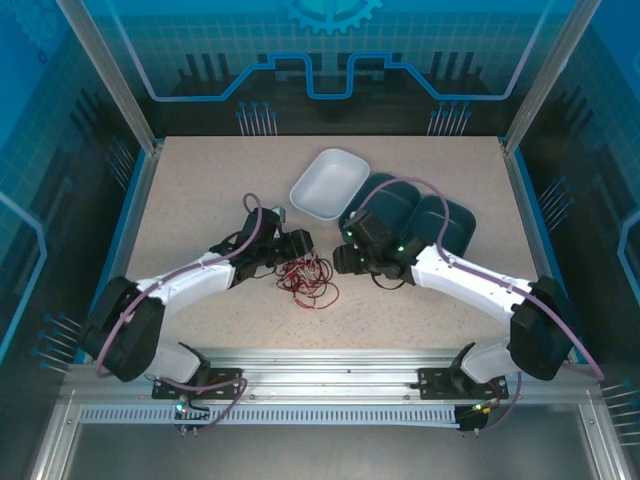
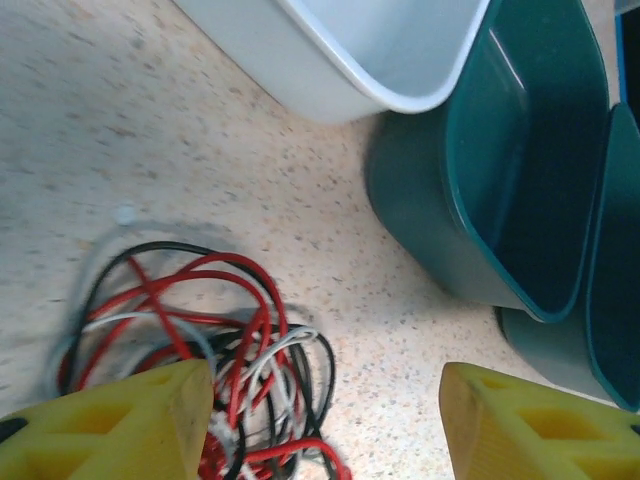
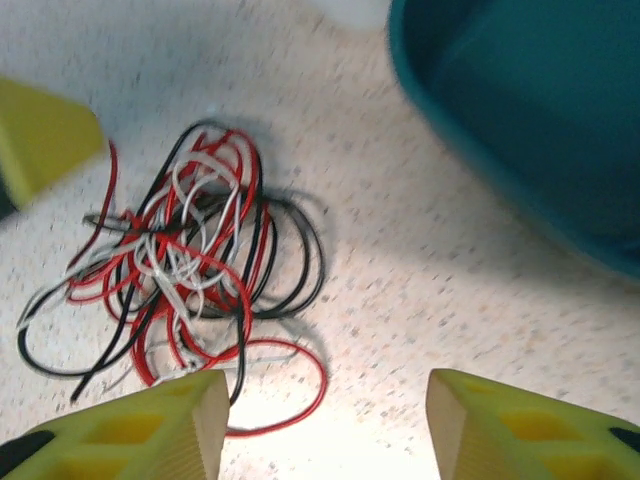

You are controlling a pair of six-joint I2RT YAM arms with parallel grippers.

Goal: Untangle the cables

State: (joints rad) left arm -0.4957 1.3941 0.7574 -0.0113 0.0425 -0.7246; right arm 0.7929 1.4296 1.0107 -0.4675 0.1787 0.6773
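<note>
At mid-table, the left gripper (image 2: 325,405) and right gripper (image 3: 328,400) are both seen with jaws spread fairly wide, not clamped on anything. The cables (image 1: 305,275) are bunched between them, left gripper at 9 o'clock, right at 3. A white tray (image 1: 328,185) is parked at 12, teal bins (image 1: 460,225) around 2.

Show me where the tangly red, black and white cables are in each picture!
Top external: the cables sit just below the middle of the picture.
Left wrist: the cables are at the bottom left.
Right wrist: the cables are left of the middle.
Shared landmark: a dark teal bin lies to the right of the cables in every view.
</note>
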